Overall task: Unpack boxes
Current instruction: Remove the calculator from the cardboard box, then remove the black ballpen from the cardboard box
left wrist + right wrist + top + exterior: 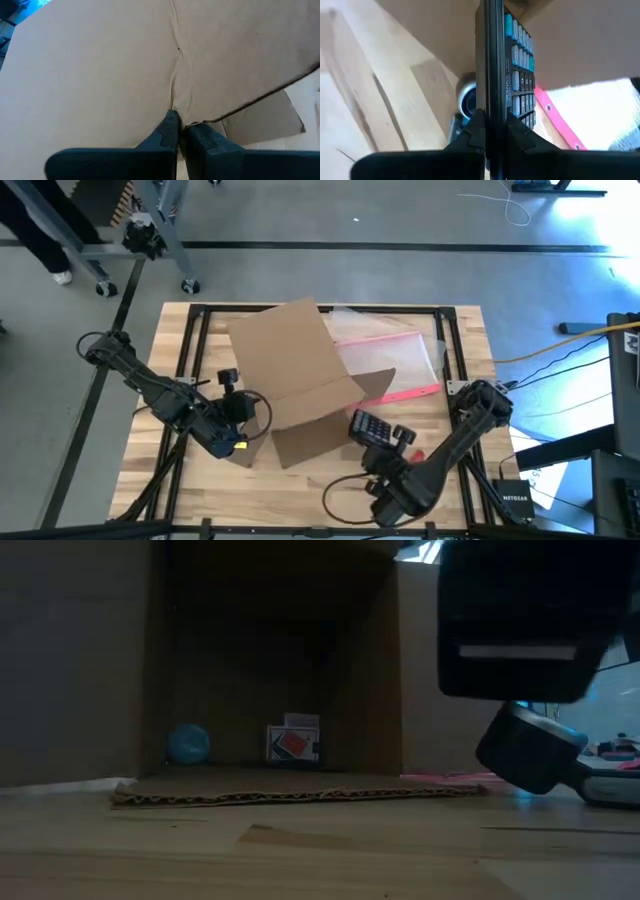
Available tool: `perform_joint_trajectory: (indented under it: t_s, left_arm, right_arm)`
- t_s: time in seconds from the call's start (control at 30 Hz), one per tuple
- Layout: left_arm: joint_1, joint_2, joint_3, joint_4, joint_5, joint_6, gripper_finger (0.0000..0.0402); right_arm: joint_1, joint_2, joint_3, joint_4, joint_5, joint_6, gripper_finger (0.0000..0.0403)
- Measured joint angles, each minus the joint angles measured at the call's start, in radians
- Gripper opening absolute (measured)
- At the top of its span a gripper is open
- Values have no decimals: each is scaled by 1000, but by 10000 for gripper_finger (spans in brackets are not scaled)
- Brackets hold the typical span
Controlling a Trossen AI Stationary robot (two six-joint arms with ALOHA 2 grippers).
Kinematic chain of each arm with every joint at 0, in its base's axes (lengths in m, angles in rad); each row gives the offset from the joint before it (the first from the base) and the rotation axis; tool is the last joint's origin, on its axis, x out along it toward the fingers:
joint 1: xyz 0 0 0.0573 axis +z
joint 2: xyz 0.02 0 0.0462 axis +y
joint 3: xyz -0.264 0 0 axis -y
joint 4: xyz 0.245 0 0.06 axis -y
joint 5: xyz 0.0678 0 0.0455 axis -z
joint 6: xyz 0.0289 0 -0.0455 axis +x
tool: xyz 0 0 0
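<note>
The brown cardboard box (295, 375) lies on its side in the middle of the table, its opening toward the near edge and one flap (310, 442) flat on the wood. Deep inside, the low view shows a blue ball (188, 743) and a small red-and-white pack (293, 743) resting on the box's lower wall. My left gripper (248, 415) is shut on the box's near left corner. To the right of the flap, my right gripper (388, 442) is shut on a dark calculator (368, 426). My left gripper pinches the cardboard between its two fingers at a creased edge (178, 106) of the near left corner. The fingers (167, 131) slant down at it from the table's left. The box stays resting on the table. My right gripper pinches the calculator between its two fingers, one on the keyed face (516, 107) and one on the back, near one short end. The calculator juts out ahead of the fingers, along them, and is seen edge-on. The high view shows it tilted beside the flap.
A clear plastic pouch (390, 358) with a pink-red zip edge (405, 393) lies against the box's right side, toward the far right. Bare wood shows along the near edge (300, 490) and at the table's left (160, 440). Cables trail near the right arm's base.
</note>
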Motion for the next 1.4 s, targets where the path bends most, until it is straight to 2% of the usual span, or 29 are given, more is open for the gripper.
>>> perform_joint_trajectory:
  t_s: [0.1,0.27,0.4,0.57,0.7,0.83,0.9,1.0,1.13,1.2,1.3,1.4]
  left_arm:
    - [0,0,0,-2,-3,1,4]
    - [0,0,0,-2,-3,-5,4]
    - [0,-1,0,-1,-3,-4,4]
    - [0,-1,0,0,-3,-5,4]
    - [0,-1,0,1,-3,-6,4]
    - [0,-1,0,1,-3,-6,4]
    - [0,-1,0,2,-3,-2,4]
    - [0,-1,0,1,-3,1,4]
    - [0,-1,0,2,-3,2,4]
    - [0,-1,0,1,-3,2,4]
    - [0,-1,0,1,-3,2,4]
    - [0,-1,0,1,-3,3,4]
  right_arm:
    - [-4,0,-69,4,-80,36,21]
    - [-2,0,-245,0,-220,258,22]
    - [12,0,-353,70,-344,301,22]
    - [9,0,-415,96,-454,377,30]
    - [9,-11,-417,89,-501,474,63]
    - [10,-35,-406,101,-509,482,121]
    - [10,-48,-383,92,-476,482,153]
    - [9,-76,-314,54,-371,471,200]
    - [10,-102,-192,49,-148,398,245]
    - [9,-103,-129,88,-12,289,257]
    - [1,-105,-86,265,161,30,263]
    - [-29,-100,-98,494,252,-228,263]
